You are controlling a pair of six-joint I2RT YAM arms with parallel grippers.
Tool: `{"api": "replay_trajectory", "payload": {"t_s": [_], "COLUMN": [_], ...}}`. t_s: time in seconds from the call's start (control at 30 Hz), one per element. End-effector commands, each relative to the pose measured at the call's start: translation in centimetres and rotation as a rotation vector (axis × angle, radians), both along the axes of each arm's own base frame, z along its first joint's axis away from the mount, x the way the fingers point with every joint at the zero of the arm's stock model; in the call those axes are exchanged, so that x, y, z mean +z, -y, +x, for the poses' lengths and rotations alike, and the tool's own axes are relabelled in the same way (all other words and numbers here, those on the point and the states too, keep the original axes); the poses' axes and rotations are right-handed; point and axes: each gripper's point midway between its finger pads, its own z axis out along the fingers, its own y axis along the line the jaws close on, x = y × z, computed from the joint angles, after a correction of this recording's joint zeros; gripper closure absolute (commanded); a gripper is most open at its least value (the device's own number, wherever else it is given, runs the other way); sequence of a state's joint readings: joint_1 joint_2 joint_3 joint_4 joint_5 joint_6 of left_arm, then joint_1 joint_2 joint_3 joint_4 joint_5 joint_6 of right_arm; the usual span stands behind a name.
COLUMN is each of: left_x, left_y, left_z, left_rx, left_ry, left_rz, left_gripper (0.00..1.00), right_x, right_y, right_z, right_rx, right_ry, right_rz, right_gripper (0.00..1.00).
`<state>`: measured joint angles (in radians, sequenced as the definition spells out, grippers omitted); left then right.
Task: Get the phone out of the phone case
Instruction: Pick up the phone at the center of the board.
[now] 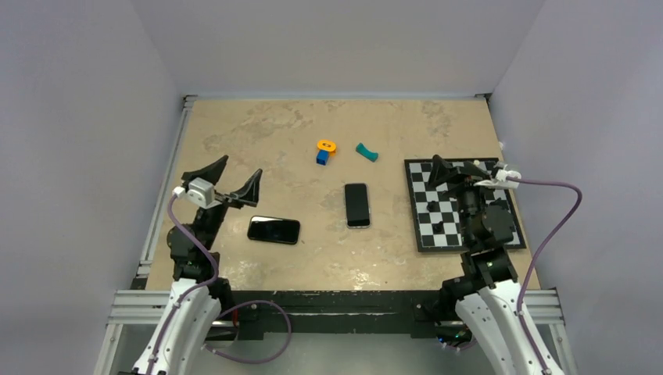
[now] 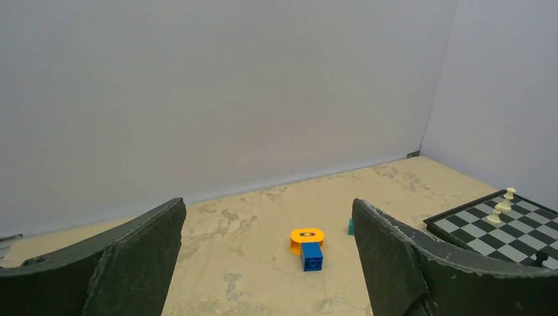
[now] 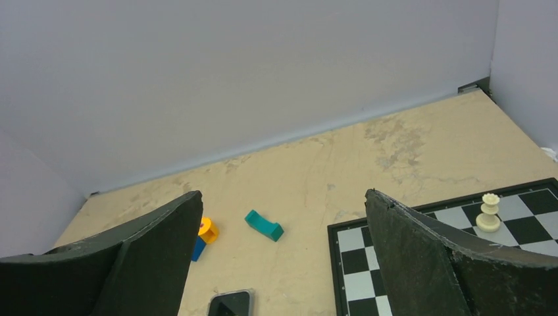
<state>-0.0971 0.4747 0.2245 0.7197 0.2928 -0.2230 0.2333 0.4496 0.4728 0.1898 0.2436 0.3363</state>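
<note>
Jaws wide on left gripper, right gripper.

Left arm, right arm: white lower shells, black upper links, looped purple cables; dark wedge-shaped jaws.

Both grippers hung spread wide: the left gripper over the tabletop, the right gripper above a chessboard. A crosswise dark slab and a lengthwise dark slab lay apart; phone or case, unclear. Beyond them, an orange ring touched a blue block, with a teal piece nearby.
</note>
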Motion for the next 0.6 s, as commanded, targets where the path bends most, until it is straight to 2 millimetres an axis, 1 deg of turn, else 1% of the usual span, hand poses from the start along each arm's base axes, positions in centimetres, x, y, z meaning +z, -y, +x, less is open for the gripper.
{"api": "replay_trajectory", "payload": {"t_s": [0.0, 0.07, 0.13, 0.23, 0.33, 0.43, 0.47, 0.57], "left_x": [2.4, 2.3, 2.4, 1.8, 1.8, 1.5, 1.4, 1.7], "left_y": [-1.3, -1.6, -1.9, -2.6, -4.1, -5.8, -6.1, -7.3], "left_z": [0.2, 0.6, 1.0, 2.0, 3.0, 3.9, 4.1, 4.4], "left_rx": [0.068, 0.083, 0.1, 0.136, 0.218, 0.313, 0.332, 0.411], "left_ry": [0.006, -0.034, -0.07, -0.162, -0.238, -0.316, -0.342, -0.436], "left_rz": [-0.017, -0.037, -0.063, -0.111, -0.197, -0.298, -0.316, -0.382], "left_gripper": [0.0, 0.0, 0.0, 0.0, 0.0, 0.0, 0.0, 0.0], "right_x": [2.3, 1.7, 1.1, 0.5, 0.4, 0.3, 0.3, -1.4], "right_y": [1.8, 2.2, 1.9, 0.5, -1.3, -2.4, -2.6, -2.8], "right_z": [0.0, 0.2, 0.5, 1.2, 1.7, 2.3, 2.6, 3.9], "right_rx": [-0.099, -0.128, -0.114, -0.045, 0.044, 0.094, 0.1, 0.1], "right_ry": [0.013, -0.026, -0.057, -0.091, -0.132, -0.177, -0.188, -0.275], "right_rz": [0.044, 0.056, 0.042, 0.03, 0.039, 0.054, 0.05, -0.014], "right_gripper": [0.02, 0.02, 0.02, 0.02, 0.02, 0.02, 0.02, 0.02]}}
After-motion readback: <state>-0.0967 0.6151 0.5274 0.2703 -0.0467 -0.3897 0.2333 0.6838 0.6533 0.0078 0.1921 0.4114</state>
